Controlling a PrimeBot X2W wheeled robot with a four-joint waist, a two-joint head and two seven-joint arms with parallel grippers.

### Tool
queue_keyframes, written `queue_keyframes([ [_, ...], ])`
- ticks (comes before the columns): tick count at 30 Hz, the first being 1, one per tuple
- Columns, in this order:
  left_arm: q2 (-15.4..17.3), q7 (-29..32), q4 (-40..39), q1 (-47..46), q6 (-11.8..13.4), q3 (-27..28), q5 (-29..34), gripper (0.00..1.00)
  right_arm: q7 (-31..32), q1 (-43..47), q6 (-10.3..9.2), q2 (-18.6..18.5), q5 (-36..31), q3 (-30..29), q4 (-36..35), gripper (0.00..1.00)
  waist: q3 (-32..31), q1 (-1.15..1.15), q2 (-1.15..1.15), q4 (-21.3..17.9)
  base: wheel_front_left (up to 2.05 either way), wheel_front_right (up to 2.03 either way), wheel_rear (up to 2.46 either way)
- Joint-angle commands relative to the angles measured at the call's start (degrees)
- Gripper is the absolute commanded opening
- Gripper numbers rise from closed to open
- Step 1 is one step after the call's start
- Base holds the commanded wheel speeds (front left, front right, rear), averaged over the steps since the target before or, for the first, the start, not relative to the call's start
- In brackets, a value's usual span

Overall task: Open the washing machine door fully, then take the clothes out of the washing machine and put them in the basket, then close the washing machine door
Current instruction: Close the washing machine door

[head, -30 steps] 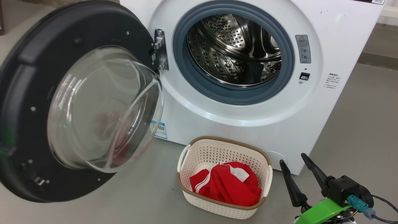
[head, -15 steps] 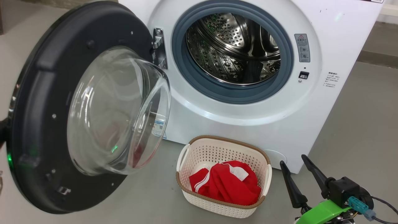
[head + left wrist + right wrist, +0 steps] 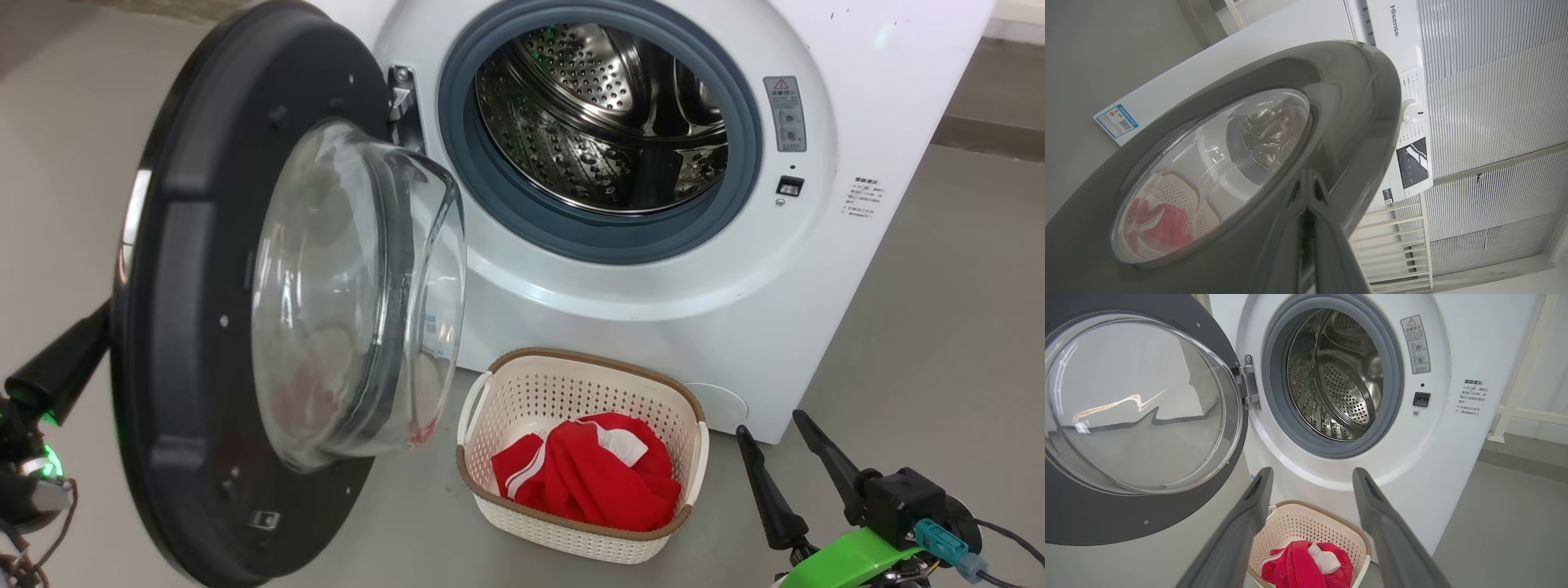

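Note:
The washing machine door (image 3: 188,269) stands about half open at the left, its glass bowl facing the basket. My left gripper (image 3: 82,343) is behind it, shut, with its tip (image 3: 1308,173) against the door's glossy outer rim (image 3: 1355,102). The white washing machine (image 3: 653,327) shows a bare steel drum (image 3: 596,114). The red clothes (image 3: 588,482) lie in the cream basket (image 3: 584,359) on the floor before the machine. My right gripper (image 3: 771,425) hangs open to the right of the basket, holding nothing. From the right wrist its open gripper (image 3: 1310,473) frames the basket (image 3: 1331,516) and clothes (image 3: 1298,567).
Grey floor spreads to the machine's right and in front of the basket. A white railing (image 3: 1515,412) stands at the far right. The machine's control knob (image 3: 1411,116) and a blue label (image 3: 1116,121) are in the left wrist view.
The door has swung toward the machine, from facing me to a slant. My left gripper has come into view behind its rim. The right gripper, basket and clothes stay put.

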Motion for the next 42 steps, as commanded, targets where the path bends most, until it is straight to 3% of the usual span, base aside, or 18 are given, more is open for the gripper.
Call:
queue_keyframes([
  [1,0.86,1.39,-3.52,0.41,0.57,-0.24,-1.2,0.0,-0.37,-1.52,0.37,-0.24,0.65,1.01,-1.28,1.0,0.14,0.0,0.0,-0.11,0.0,0.0,0.0],
  [13,-0.7,-0.04,-14.65,6.72,4.8,-7.63,-8.16,0.0,-0.37,-2.2,0.37,-0.07,0.73,1.42,-1.41,1.0,0.89,0.0,0.0,-2.68,0.0,0.0,0.0],
  [26,-0.72,-5.89,-21.31,14.07,5.39,-15.33,-12.63,0.0,-0.37,-2.33,0.37,0.53,0.65,1.2,-1.83,1.0,1.29,0.0,0.0,-6.56,0.0,0.0,0.0],
  [42,-0.73,-11.72,-23.16,16.91,5.72,-16.55,-14.91,0.0,-0.37,-1.99,0.37,0.56,0.35,0.7,-1.93,1.0,1.38,0.0,0.0,-8.57,0.0,0.0,0.0],
])
